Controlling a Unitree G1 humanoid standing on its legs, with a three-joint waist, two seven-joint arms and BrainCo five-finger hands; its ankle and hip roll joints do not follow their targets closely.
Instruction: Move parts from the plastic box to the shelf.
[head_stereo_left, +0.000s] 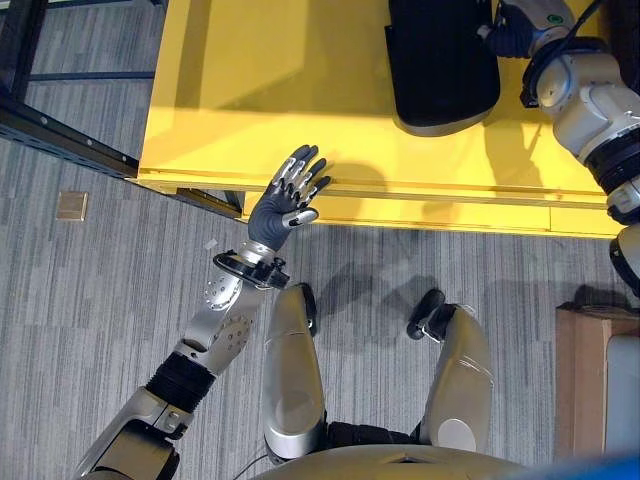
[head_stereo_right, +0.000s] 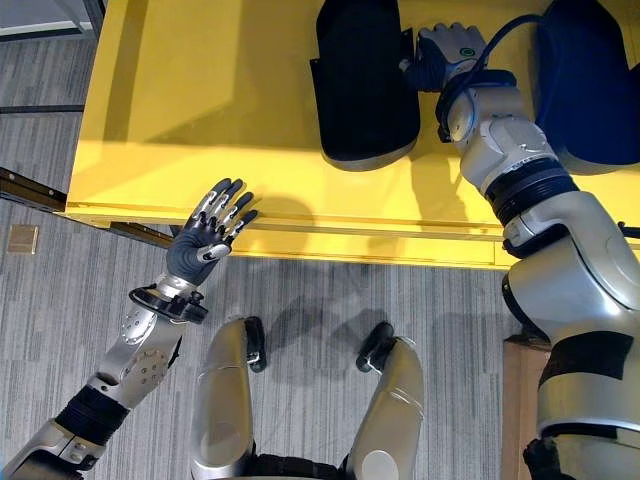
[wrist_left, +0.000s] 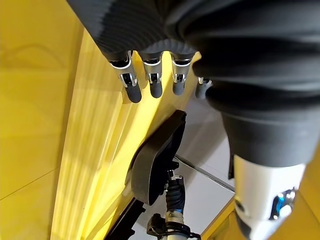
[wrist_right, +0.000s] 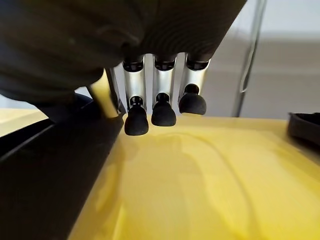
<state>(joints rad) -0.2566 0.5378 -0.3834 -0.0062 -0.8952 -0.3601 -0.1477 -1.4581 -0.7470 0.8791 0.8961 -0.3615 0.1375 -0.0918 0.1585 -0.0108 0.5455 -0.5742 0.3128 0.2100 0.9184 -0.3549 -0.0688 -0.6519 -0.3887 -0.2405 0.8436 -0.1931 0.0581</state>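
A large black curved part (head_stereo_right: 365, 80) lies on the yellow shelf (head_stereo_left: 260, 80), toward its back. My right hand (head_stereo_right: 445, 55) is at the part's right edge; in the right wrist view its fingers (wrist_right: 155, 107) hang nearly straight over the yellow surface, beside the black part (wrist_right: 45, 170), and hold it by that edge. A second dark blue part (head_stereo_right: 590, 90) lies further right on the shelf. My left hand (head_stereo_left: 285, 205) is open with spread fingers at the shelf's front edge, empty. Past its fingers (wrist_left: 150, 80) the left wrist view looks along the shelf to the black part (wrist_left: 155, 160).
A brown cardboard box (head_stereo_left: 580, 380) stands on the grey floor at the lower right. A dark metal frame (head_stereo_left: 60, 130) runs along the left of the shelf. A small tan square (head_stereo_left: 71, 205) lies on the floor there.
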